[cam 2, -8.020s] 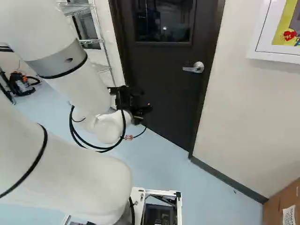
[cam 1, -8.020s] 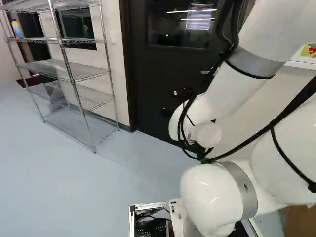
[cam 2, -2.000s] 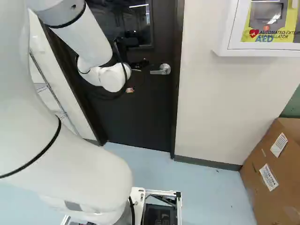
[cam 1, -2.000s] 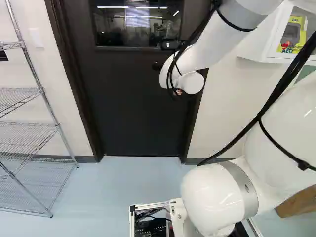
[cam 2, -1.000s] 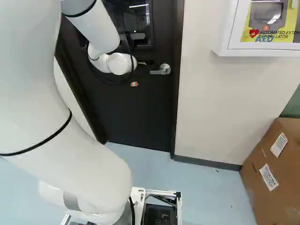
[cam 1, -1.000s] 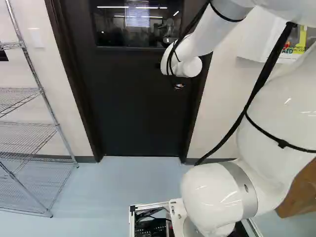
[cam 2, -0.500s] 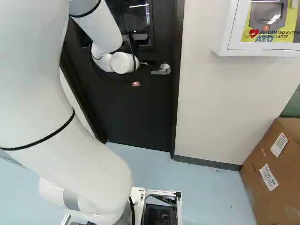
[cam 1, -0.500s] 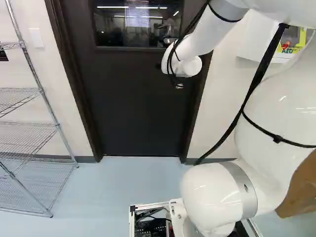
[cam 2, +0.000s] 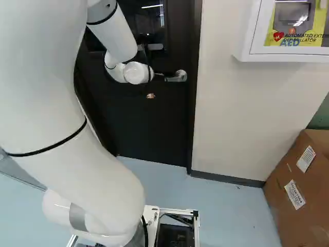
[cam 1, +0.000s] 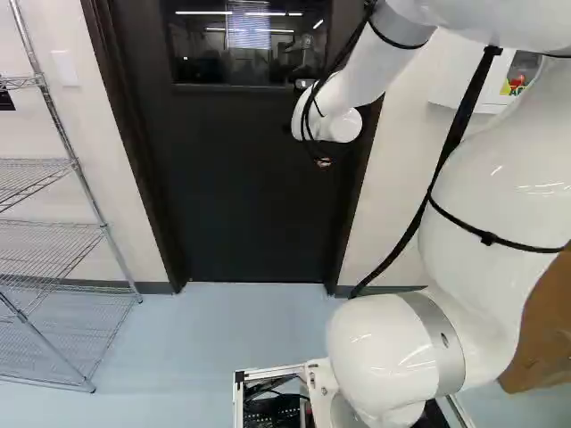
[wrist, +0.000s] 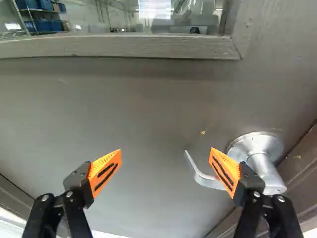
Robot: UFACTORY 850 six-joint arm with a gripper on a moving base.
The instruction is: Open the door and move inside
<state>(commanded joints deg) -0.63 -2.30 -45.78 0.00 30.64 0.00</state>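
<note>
Dead ahead at twelve o'clock, the door is closed. The gripper has its fingers apart; the silver handle sits at its three o'clock, one finger overlapping the lever, contact unclear.

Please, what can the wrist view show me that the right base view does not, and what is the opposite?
Only the wrist view: the orange pads of the open hand and blue bins in the glass.
Only the right base view: the cardboard box, white wall cabinet and white arm.
Both: the door, its window and its handle.
</note>
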